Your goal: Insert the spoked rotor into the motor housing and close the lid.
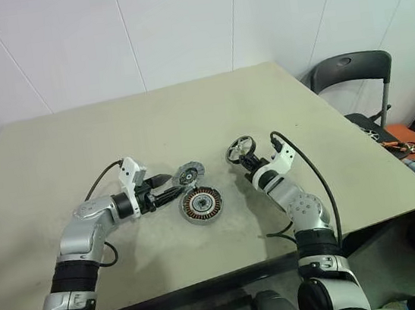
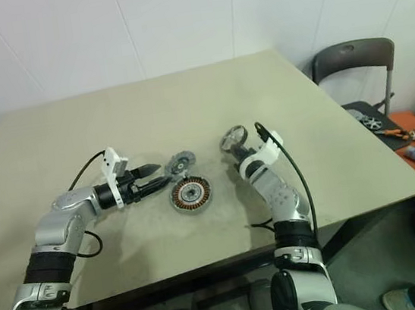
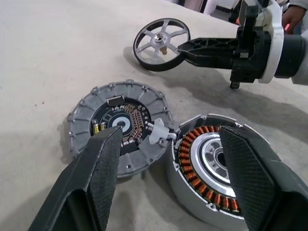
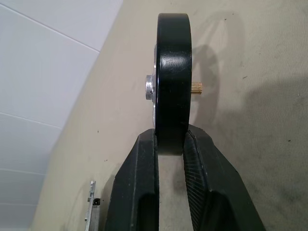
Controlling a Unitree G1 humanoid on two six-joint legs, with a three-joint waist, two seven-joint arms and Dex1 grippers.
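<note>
On the table [image 1: 54,152] there is one rotor [image 1: 240,149], one housing [image 1: 200,204] at its 8 o'clock, and one lid [image 1: 189,175] at the housing's 11 o'clock. Two grippers show, left gripper [image 1: 172,188] and right gripper [image 1: 247,162]. One chair [image 1: 350,75] stands at the table's 3 o'clock.

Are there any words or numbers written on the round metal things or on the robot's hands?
None can be read.
The lid: tiny parts on its dark centre, no legible marking.
The motor housing: no text seen.
The spoked rotor, held in the right gripper: no text seen.
The left gripper: plain black fingers.
</note>
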